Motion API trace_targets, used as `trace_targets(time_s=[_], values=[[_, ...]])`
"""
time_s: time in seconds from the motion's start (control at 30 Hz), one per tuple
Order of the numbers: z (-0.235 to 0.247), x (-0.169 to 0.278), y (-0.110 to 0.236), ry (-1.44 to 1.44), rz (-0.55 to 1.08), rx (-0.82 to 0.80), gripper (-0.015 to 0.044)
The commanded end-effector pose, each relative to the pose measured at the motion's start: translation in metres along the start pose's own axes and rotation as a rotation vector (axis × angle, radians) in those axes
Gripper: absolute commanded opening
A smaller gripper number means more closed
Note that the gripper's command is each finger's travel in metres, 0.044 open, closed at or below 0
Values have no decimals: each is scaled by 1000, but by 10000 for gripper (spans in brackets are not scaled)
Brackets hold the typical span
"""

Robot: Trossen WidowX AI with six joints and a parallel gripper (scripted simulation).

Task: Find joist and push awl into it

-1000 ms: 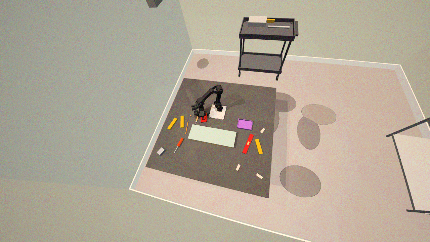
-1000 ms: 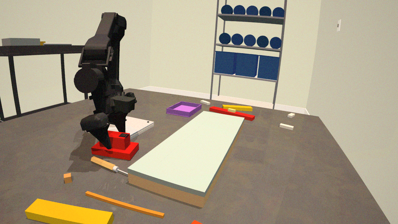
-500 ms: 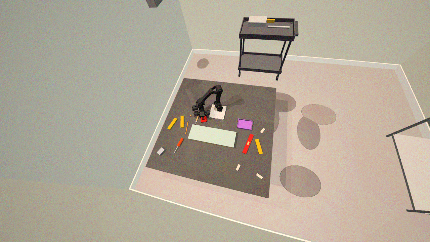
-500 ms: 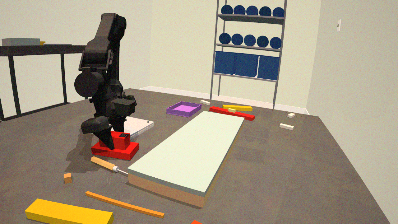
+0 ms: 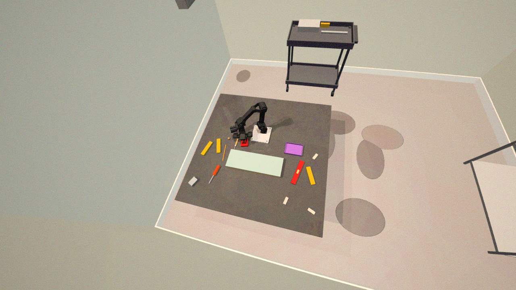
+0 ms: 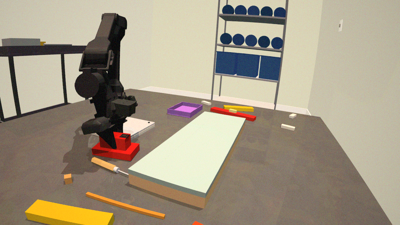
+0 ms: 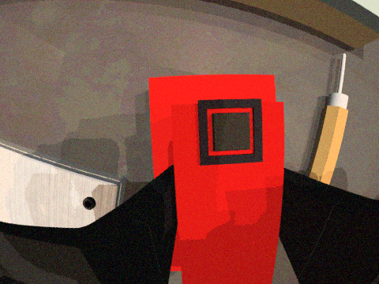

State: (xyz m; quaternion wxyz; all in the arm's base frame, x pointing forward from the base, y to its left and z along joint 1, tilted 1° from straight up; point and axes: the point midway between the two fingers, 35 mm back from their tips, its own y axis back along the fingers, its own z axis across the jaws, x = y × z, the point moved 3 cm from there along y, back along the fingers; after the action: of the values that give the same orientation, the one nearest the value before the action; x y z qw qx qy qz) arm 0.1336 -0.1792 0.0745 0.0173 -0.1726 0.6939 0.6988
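Observation:
The red stud finder lies flat on the dark mat beside the panel's near end. My gripper is down over it, and its two black fingers press both sides of the raised block. The wooden-handled awl lies on the mat just beside the stud finder, its tip toward the panel. The pale green floor panel lies flat on the mat. The purple tray stands empty past the panel's far end.
The arm's white base plate sits right behind the stud finder. Yellow blocks, an orange strip, a small cube and a screwdriver lie left of the panel. A red bar lies at its far end.

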Motion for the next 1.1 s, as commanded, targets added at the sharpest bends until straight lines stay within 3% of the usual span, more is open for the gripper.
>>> trace_targets(time_s=[0.0, 0.07, 0.27, 0.8, 1.07], values=[[0, 0, -1, -3, -4, -3, 175], [0, 0, -1, -3, -4, -3, 162], [-3, -6, 14, -3, -4, -3, 4], [-1, -27, 94, -3, -4, -3, 0], [-9, -37, 99, -18, -1, 1, 0]])
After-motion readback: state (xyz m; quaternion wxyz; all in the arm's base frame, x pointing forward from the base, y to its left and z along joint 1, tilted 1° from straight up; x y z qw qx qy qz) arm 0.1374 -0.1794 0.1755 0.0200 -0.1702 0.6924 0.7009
